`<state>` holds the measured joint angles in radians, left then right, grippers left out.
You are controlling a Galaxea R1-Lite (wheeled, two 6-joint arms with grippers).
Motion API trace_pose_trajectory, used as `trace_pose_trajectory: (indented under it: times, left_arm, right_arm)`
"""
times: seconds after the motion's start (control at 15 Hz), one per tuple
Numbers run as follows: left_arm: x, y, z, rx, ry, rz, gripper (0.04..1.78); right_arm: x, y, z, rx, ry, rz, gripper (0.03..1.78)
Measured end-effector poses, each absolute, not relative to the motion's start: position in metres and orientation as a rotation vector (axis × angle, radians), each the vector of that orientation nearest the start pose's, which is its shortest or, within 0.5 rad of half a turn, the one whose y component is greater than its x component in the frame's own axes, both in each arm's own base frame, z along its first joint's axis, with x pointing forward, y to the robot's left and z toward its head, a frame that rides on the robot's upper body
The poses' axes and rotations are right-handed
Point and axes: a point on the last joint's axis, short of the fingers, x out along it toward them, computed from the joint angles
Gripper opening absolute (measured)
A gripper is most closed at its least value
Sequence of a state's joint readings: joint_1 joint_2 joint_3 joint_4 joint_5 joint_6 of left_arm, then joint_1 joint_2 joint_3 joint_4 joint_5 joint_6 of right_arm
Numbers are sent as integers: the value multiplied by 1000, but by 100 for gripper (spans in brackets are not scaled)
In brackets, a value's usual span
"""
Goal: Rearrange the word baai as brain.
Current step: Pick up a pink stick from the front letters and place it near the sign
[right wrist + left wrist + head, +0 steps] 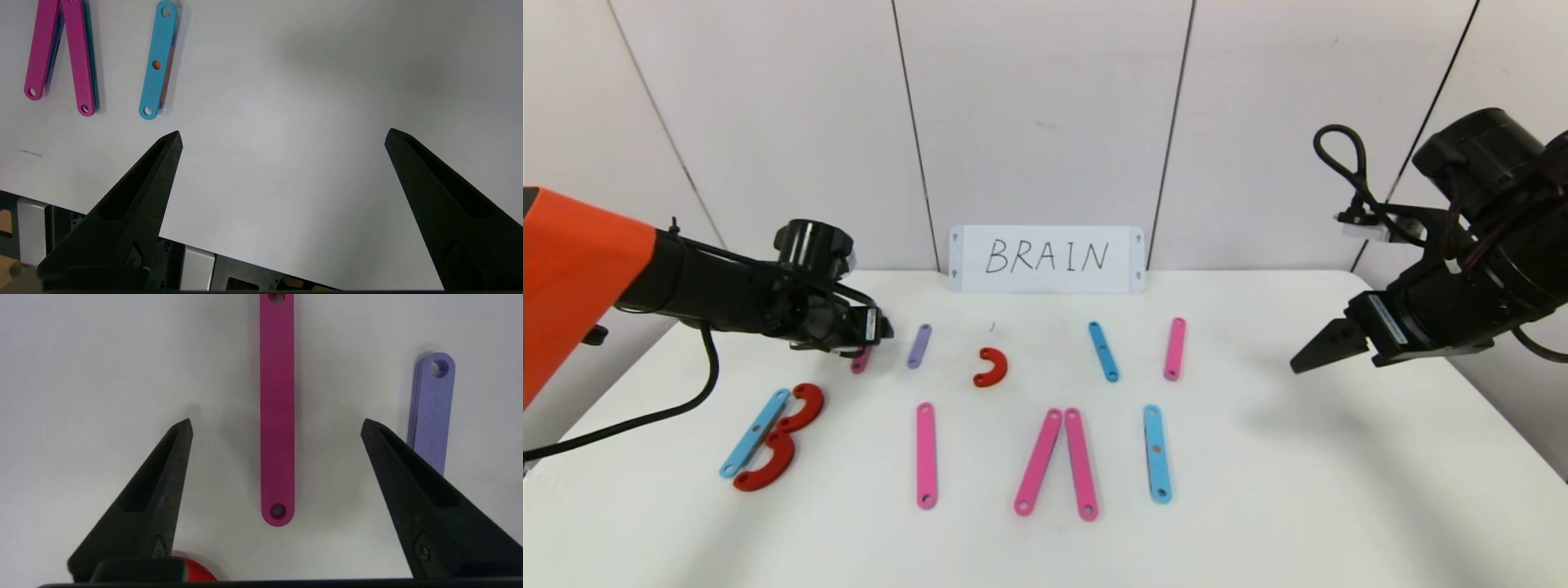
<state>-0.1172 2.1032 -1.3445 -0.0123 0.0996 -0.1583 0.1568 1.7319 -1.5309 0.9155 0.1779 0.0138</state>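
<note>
At the frame's left the left gripper (277, 428) stood open over a pink bar (277, 416) — released; the B (772, 439) was built. Centre: the word brain (1045, 457) lacked R and N. Right gripper (282, 139) idled open, right.

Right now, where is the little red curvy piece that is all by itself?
In the head view, the lone red C-shaped piece lies on the table just left of centre, in the back row, between the purple bar and the blue bar.
</note>
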Motion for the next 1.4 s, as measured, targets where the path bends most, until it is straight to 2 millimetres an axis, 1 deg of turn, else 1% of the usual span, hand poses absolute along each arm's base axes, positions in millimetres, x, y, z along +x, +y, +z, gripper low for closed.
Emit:
trace_pose_trajectory:
  times: [0.07, 0.2, 0.33, 0.4, 0.47, 0.6, 0.73, 0.87, 0.93, 1.13, 1.4]
  left_arm:
    - [399, -48, 130, -82, 732, 38, 159]
    - [381, -60, 146, -106, 728, 19, 172]
    - [357, -74, 161, -105, 743, -13, 174]
    - [342, -84, 165, -110, 765, -31, 174]
    - [328, -92, 166, -125, 798, -42, 174]
    - [303, -99, 165, -165, 871, -33, 174]
    - [284, -102, 162, -195, 921, -24, 174]
    - [268, -105, 159, -220, 954, -16, 174]
    - [263, -106, 158, -222, 961, -20, 174]
    - [257, -113, 155, -221, 974, -38, 174]
    - [252, -133, 143, -175, 1012, -90, 174]
  right_arm:
    - [275, 47, 244, 24, 1123, 291, 174]
    - [275, 47, 244, 24, 1122, 290, 174]
    - [275, 46, 245, 26, 1119, 289, 174]
    - [274, 46, 246, 27, 1115, 288, 174]
    - [273, 46, 247, 27, 1112, 288, 174]
    - [271, 45, 249, 30, 1105, 288, 174]
    - [269, 45, 250, 28, 1100, 290, 174]
    - [268, 45, 251, 27, 1099, 288, 174]
    - [268, 46, 251, 24, 1098, 292, 174]
    - [267, 47, 251, 23, 1099, 293, 174]
    - [266, 47, 251, 22, 1097, 294, 174]
